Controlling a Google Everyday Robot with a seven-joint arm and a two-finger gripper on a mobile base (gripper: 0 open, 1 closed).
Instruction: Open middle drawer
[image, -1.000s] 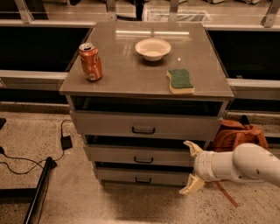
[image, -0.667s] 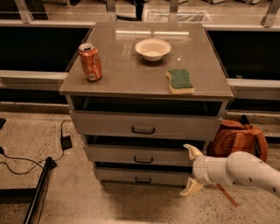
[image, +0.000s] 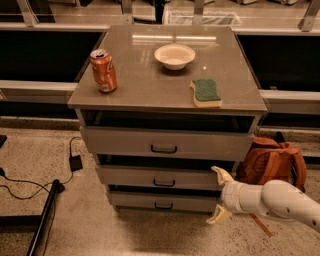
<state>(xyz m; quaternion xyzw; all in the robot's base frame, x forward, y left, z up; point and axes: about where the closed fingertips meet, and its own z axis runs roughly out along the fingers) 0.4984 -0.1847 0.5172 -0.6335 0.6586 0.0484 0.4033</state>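
Observation:
A grey cabinet has three drawer fronts. The middle drawer (image: 162, 176) is the second front, wide and shallow, with a small dark bar handle (image: 164, 183) at its centre. It stands about flush with the other fronts. My gripper (image: 220, 195) is at the lower right, on a white arm, just right of the middle drawer's right end. Its two cream fingers are spread apart, one finger (image: 222, 174) up by the drawer's corner and one lower, holding nothing.
The taller top drawer (image: 167, 144) and the lowest drawer (image: 162, 201) flank the middle one. On the cabinet top (image: 145, 85) stand an orange can (image: 103, 71), a white bowl (image: 174, 56) and a green sponge (image: 206, 92). An orange backpack (image: 272, 161) sits right; cables lie left.
My arm has drawn back a little to the right and lower in view. The gripper stays spread beside the drawers. The drawers have not moved.

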